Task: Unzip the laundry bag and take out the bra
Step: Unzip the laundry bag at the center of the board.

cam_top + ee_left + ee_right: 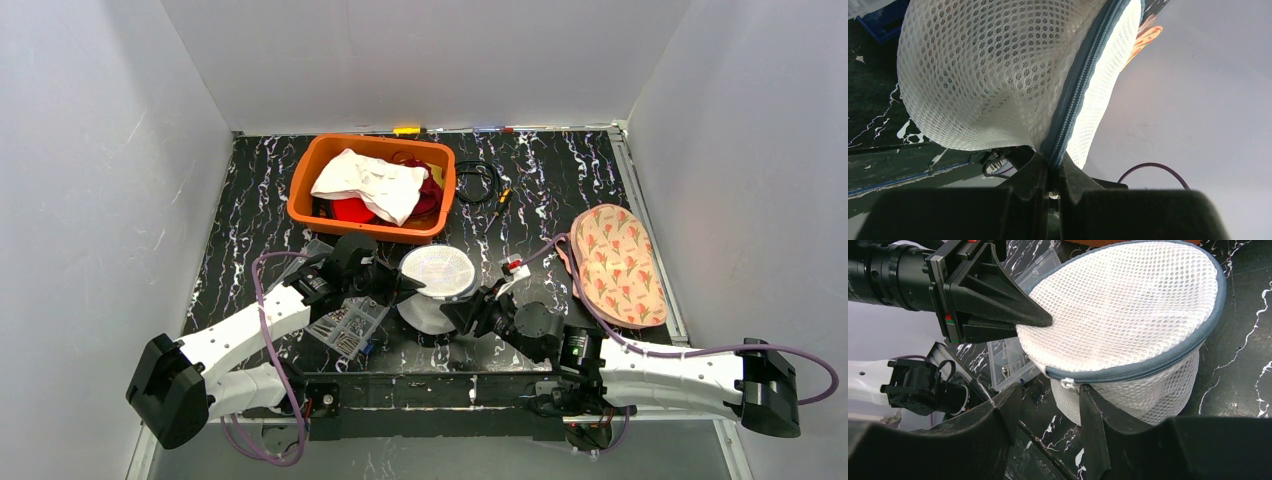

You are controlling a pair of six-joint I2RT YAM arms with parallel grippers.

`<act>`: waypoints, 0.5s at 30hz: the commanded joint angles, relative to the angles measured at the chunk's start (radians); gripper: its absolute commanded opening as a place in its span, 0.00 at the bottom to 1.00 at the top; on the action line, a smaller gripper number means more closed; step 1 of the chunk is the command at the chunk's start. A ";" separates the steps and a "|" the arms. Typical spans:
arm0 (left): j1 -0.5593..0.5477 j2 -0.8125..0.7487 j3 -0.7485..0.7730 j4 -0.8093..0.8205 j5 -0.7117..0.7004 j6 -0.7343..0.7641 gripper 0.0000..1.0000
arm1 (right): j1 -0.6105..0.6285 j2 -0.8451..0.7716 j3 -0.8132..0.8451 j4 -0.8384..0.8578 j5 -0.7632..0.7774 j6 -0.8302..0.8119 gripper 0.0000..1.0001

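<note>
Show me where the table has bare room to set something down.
Bare table left of the orange basket, and between the black cable and the floral pad. Crowded: front middle, with left hand, right hand, mesh laundry bag, clear parts box.

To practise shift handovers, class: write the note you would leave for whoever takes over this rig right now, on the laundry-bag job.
Left gripper: shut on the zipper edge of the laundry bag.
Right gripper: open, fingers either side of the white zipper pull, not closed on it.
Bag: on the table, between the arms; zipped shut where visible.
Done: bag braced.
Left: grip pull, unzip, take out the bra, not visible.
</note>
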 commanded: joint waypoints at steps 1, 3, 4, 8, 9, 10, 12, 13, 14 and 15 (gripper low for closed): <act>0.003 -0.018 0.002 -0.010 0.030 -0.007 0.00 | 0.005 0.007 0.004 0.068 0.044 0.006 0.51; 0.004 -0.021 0.002 -0.009 0.029 -0.005 0.00 | 0.004 0.005 0.004 0.069 0.048 0.010 0.49; 0.003 -0.022 0.002 -0.010 0.030 -0.005 0.00 | 0.005 0.003 0.003 0.065 0.050 0.012 0.48; 0.003 -0.025 -0.004 -0.007 0.031 -0.004 0.00 | 0.005 -0.010 -0.003 0.041 0.072 0.024 0.47; 0.003 -0.025 -0.006 -0.004 0.033 -0.003 0.00 | 0.004 -0.015 -0.008 0.037 0.076 0.028 0.47; 0.004 -0.027 -0.007 -0.003 0.035 -0.003 0.00 | 0.005 -0.020 -0.013 0.036 0.080 0.031 0.47; 0.003 -0.029 -0.009 0.000 0.037 -0.005 0.00 | 0.004 -0.026 -0.020 0.029 0.086 0.037 0.49; 0.003 -0.031 -0.010 0.002 0.039 -0.005 0.00 | 0.005 -0.029 -0.022 0.024 0.089 0.039 0.50; 0.003 -0.031 -0.011 0.002 0.040 -0.005 0.00 | 0.005 -0.029 -0.024 0.023 0.091 0.040 0.51; 0.003 -0.033 -0.010 0.002 0.040 -0.005 0.00 | 0.005 -0.030 -0.025 0.023 0.091 0.040 0.51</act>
